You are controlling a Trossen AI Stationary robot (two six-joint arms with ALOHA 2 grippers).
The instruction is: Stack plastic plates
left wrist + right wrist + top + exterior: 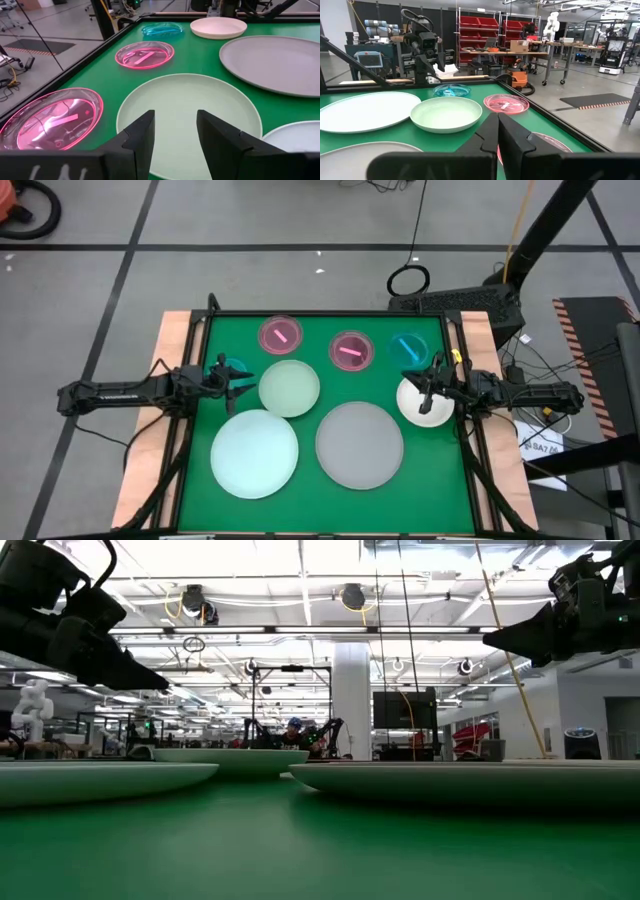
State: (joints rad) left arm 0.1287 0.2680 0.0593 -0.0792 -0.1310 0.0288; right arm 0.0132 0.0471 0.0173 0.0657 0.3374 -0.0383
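On the green tabletop [325,395] there are eight plastic plates, all lying flat and none stacked yet. In the high view, the large pale mint plate [254,453] is at the lower left of the mat and the large grey plate [359,444] is just beside it at the lower centre. The medium pale green plate [289,387] lies above the mint one, and their rims meet or slightly overlap. Along the upper edge there are two pink plates [280,334] [351,351] and one teal plate [408,348]. A second teal plate [233,369] is at the left edge, partly hidden under the left hand [236,378]. The small white plate [422,401] is at the right edge, under the right hand [428,386]. The left hand is raised above the tabletop near the pale green plate, with its fingers [141,135] apart and nothing between them. The right hand hangs over the white plate with its fingers [490,135] pressed together and holding nothing.
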